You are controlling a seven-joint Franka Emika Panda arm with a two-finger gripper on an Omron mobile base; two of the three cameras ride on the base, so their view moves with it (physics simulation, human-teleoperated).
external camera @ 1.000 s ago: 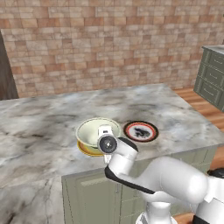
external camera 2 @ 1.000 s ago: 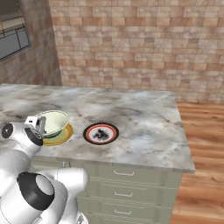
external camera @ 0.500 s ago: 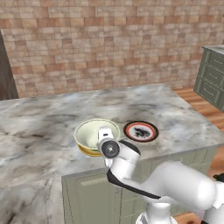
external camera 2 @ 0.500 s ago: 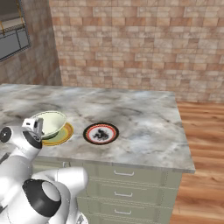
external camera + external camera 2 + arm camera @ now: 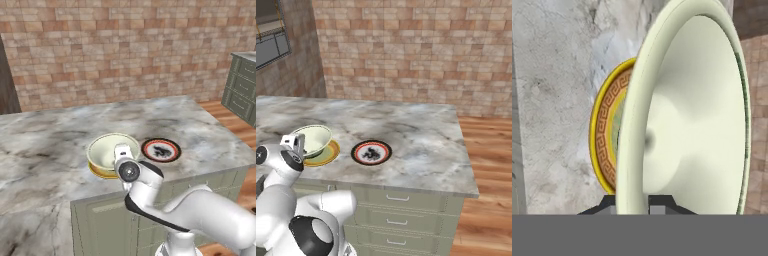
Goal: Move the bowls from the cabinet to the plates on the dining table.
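The jaws (image 5: 632, 202) are closed tight on the rim of the cream bowl (image 5: 687, 115), one tip on each side of it. The hand view shows the pattern on the yellow plate (image 5: 604, 135) right under the bowl. From the base views, the dark plate (image 5: 371, 152) lies at 3 o'clock of the bowl on the marble surface (image 5: 421, 130).

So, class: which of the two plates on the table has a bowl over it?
The yellow-rimmed plate, left of the dark one: the cream bowl, gripped by the pincer, sits over it. The dark plate is bare.
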